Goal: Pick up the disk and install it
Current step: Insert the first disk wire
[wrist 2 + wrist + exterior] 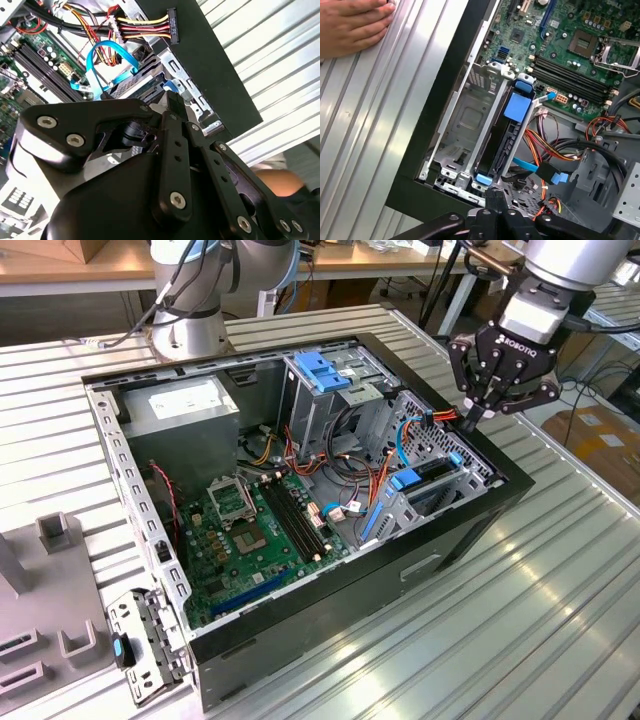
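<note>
Sitting edge-up in the drive cage [462, 117], disk [502, 135] shows dark edge with blue carrier; claw [495, 193] clenched empty, near its end.

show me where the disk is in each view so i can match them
Exterior view: disk on edge in the drive bay, near the claw.
Second wrist view: disk just past the claw's tip.
First wrist view: disk between the bay's rails.
Shared landmark: blue cable beside it.
</note>
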You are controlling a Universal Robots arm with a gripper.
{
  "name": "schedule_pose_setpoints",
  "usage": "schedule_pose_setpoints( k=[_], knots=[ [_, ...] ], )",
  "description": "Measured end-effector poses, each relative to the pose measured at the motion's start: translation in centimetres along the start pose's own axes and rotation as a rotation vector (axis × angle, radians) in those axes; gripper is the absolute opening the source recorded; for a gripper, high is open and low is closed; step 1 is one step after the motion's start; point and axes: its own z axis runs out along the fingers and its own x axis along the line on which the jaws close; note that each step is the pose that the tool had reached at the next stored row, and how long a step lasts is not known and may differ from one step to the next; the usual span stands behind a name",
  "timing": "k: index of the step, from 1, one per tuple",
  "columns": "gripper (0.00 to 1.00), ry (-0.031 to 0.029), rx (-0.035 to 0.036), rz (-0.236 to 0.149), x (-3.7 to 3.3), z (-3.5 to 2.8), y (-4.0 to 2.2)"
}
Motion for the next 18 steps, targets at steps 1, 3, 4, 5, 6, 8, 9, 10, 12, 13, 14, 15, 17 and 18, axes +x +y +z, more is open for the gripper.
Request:
schedule_pose_setpoints(
  k=[1,3,4,5,6,8,9,10,12,13,14,15,17,18],
  knots=[
    [0.11,0.0001,0.0002,-0.006,0.05,0.00,-0.13],
    [0.11,0.0002,0.0007,-0.019,0.13,0.00,-0.45],
    [0.11,0.0003,0.0008,-0.024,0.16,0.00,-0.58],
    [0.11,0.0002,0.0011,-0.031,0.20,0.00,-0.78],
    [0.11,0.0003,0.0013,-0.037,0.24,0.00,-1.02],
    [0.11,0.0004,0.0016,-0.044,0.27,0.00,-1.27],
    [0.11,0.0004,0.0016,-0.047,0.28,0.00,-1.40],
    [0.11,0.0005,0.0018,-0.050,0.29,-0.01,-1.53],
    [0.11,0.0006,0.0021,-0.060,0.27,-0.01,-1.92],
    [0.11,0.0006,0.0023,-0.066,0.22,-0.02,-2.15],
    [0.11,0.0006,0.0024,-0.068,0.21,-0.02,-2.21],
    [0.11,0.0008,0.0024,-0.071,0.18,-0.02,-2.29],
    [0.11,0.0010,0.0032,-0.093,0.10,-0.03,-2.40],
    [0.11,0.0012,0.0039,-0.112,0.08,-0.02,-2.43]
  ],
)
